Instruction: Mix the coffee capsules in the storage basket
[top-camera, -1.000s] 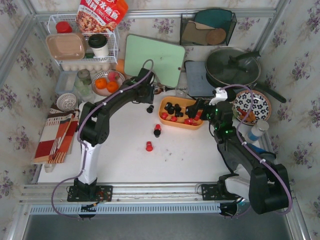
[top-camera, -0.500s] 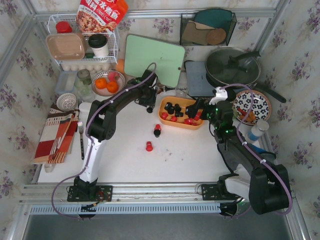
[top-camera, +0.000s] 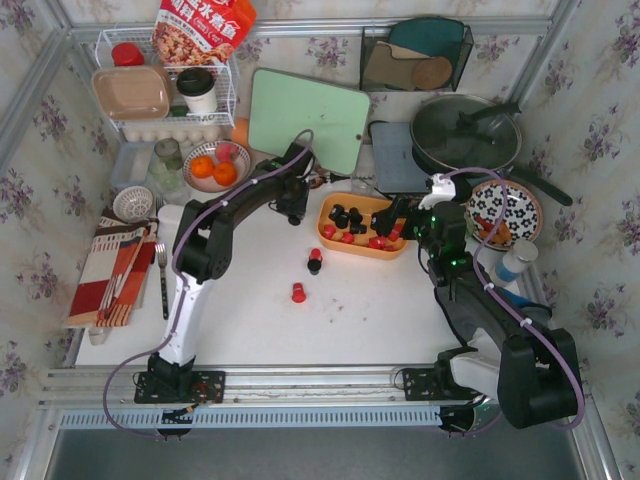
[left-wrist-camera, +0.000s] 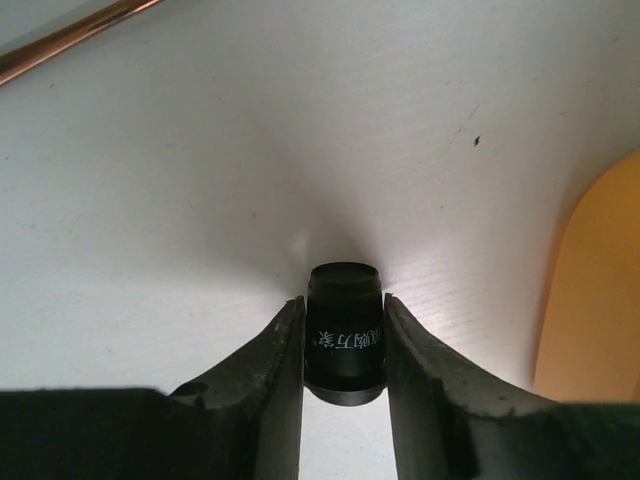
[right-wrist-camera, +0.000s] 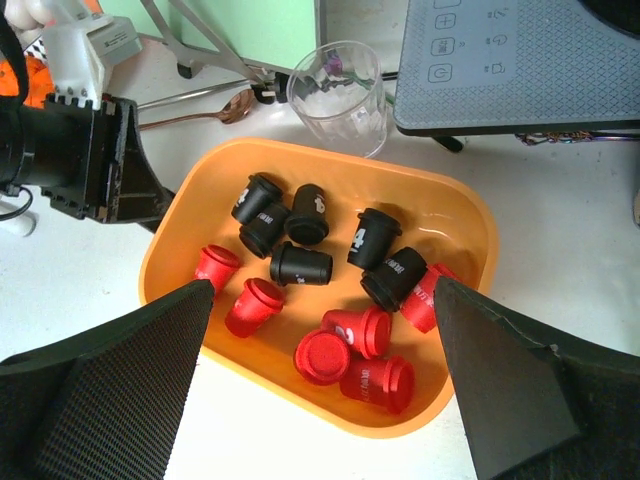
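Observation:
The orange storage basket (top-camera: 346, 247) sits right of the table's centre and holds several red and black coffee capsules (right-wrist-camera: 300, 265). Its edge (left-wrist-camera: 595, 290) shows at the right of the left wrist view. My left gripper (top-camera: 297, 214) is just left of the basket, low on the table and shut on a black capsule (left-wrist-camera: 345, 335) that lies between both fingers. A red capsule (top-camera: 298, 293) and a red-and-black pair (top-camera: 314, 262) lie loose on the table. My right gripper (right-wrist-camera: 320, 370) hangs open over the basket's (right-wrist-camera: 470, 215) right end, holding nothing.
A clear glass (right-wrist-camera: 338, 95) and a spoon (right-wrist-camera: 205, 112) lie just behind the basket. Further back are a green cutting board (top-camera: 305, 118), a grey cooktop (top-camera: 400, 160) and a pan (top-camera: 465, 132). A bowl of oranges (top-camera: 213, 168) stands at the left, a patterned plate (top-camera: 505, 212) at the right.
My left gripper has come forward and down onto the black capsule beside the basket, and its fingers have closed against it. The right arm has stayed still.

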